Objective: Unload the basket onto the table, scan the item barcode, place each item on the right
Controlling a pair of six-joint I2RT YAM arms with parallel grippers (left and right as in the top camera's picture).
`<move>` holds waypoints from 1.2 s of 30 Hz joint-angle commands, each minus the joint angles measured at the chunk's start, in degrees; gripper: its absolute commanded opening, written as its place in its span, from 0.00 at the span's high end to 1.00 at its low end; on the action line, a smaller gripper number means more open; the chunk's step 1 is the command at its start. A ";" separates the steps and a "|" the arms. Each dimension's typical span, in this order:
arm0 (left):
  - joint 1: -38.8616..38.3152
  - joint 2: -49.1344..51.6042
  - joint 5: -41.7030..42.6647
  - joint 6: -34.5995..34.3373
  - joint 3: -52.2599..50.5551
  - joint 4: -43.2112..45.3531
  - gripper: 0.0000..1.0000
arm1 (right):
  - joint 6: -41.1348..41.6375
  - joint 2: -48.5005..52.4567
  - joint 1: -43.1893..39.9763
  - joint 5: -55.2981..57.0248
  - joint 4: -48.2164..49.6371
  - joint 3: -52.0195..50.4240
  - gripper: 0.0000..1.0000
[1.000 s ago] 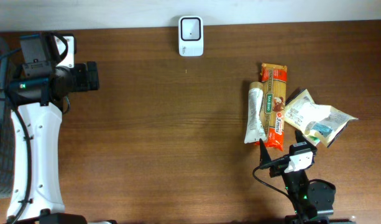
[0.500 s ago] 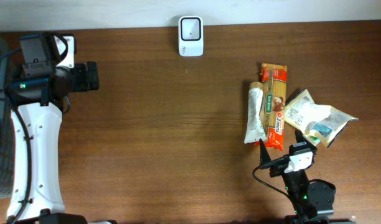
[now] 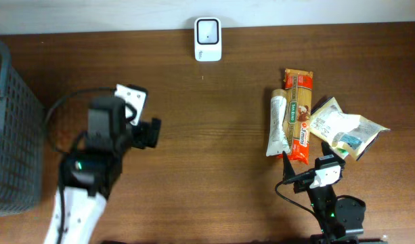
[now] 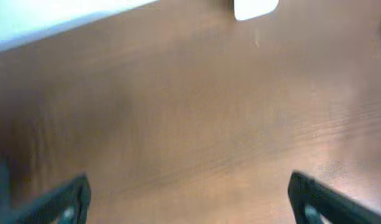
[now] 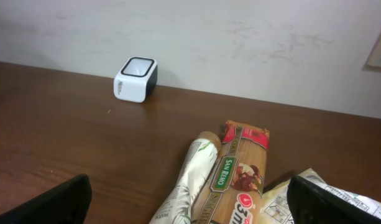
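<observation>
The brown wooden table (image 3: 214,135) fills the overhead view. A grey mesh basket (image 3: 14,129) stands at its left edge, running from the upper left to the lower left of the frame.

The left arm (image 3: 85,190) rises from the bottom left. Its left gripper (image 3: 156,133) points right over bare wood, left of centre. The jaws are spread wide and hold nothing. In the left wrist view, which is blurred, the two fingers (image 4: 59,202) sit at the bottom corners with only wood between them.

The right gripper (image 3: 309,166) is at the lower right of the overhead frame, just below the packets. Its jaws are also spread wide and empty. In the right wrist view its fingertips (image 5: 53,202) sit at the bottom corners.

Three packets lie together at the right of the overhead frame, none of them held. A crinkled cream pouch (image 3: 346,129) is furthest right. An orange and red pasta (image 3: 300,115) packet lies lengthwise beside it, and a white and green tube (image 3: 278,123) touches the pasta's left side.

The white scanner (image 3: 208,38) stands at the top centre, by the far edge of the table, well apart from both grippers. It shows at upper left in the right wrist view (image 5: 135,79).
</observation>
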 commanded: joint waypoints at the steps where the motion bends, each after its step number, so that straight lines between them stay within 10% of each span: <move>1: 0.04 -9.99 -0.63 0.59 -18.08 20.37 0.01 | 0.04 -0.55 -0.07 -0.63 0.09 -0.57 0.01; 9: 3.13 -31.98 0.83 0.57 -47.80 48.92 0.01 | 0.04 -0.55 -0.07 -0.63 0.09 -0.57 0.01; 36: 13.77 -63.10 4.33 1.01 -57.61 31.12 0.01 | 0.04 -0.55 -0.07 -0.63 0.09 -0.57 0.01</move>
